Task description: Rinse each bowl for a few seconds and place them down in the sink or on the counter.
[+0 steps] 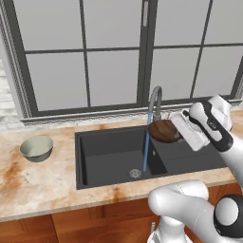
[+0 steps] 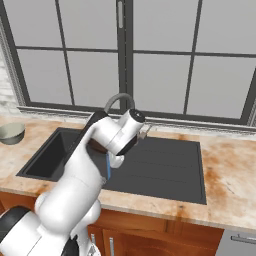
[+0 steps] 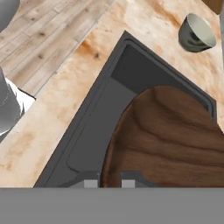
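With the fingers (image 1: 176,129) pinched shut on the brown bowl (image 1: 163,130), its rim just beyond them needed holding steady under the tap's stream (image 1: 147,144).

No lettering, label, brand mark, number or sign could be read anywhere in the rendered kitchen, whether on the marbled beige-and-orange stone bench (image 1: 42,182), the matte black rectangular sink (image 1: 111,159) or the two small round bowls.
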You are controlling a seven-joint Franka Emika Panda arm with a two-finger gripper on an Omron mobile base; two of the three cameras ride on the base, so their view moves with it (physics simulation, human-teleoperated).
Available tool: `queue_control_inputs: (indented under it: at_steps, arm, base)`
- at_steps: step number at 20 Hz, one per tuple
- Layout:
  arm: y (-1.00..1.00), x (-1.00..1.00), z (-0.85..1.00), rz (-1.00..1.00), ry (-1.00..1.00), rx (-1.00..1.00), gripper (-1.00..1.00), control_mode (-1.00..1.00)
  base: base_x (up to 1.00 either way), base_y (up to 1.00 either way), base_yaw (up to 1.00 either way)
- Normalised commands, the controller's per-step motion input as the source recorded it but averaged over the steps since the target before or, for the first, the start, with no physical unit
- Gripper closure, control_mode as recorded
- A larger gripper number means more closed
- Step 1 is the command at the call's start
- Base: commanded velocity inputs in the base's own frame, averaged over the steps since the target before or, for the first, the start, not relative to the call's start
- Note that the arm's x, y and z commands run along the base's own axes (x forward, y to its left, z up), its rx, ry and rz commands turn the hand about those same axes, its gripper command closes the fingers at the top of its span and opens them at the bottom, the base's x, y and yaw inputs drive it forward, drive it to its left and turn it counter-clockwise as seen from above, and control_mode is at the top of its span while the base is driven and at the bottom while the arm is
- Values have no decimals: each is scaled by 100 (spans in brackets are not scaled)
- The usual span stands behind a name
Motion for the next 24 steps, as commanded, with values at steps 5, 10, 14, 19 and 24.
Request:
queue_control_inputs:
  at_steps: [5, 10, 14, 19, 24]
  arm:
    - [18, 32, -11, 4, 0, 0, 100, -100]
    - [4, 37, -10, 2, 0, 0, 100, -100]
    - [-5, 30, -15, 3, 0, 0, 100, -100]
    - [-38, -11, 2, 1, -7, 0, 100, -100]
    - [-39, -14, 3, -4, -4, 0, 100, -100]
  base:
    - [0, 0, 0]
    - [0, 0, 0]
    - [0, 0, 0]
    - [0, 0, 0]
    - [0, 0, 0]
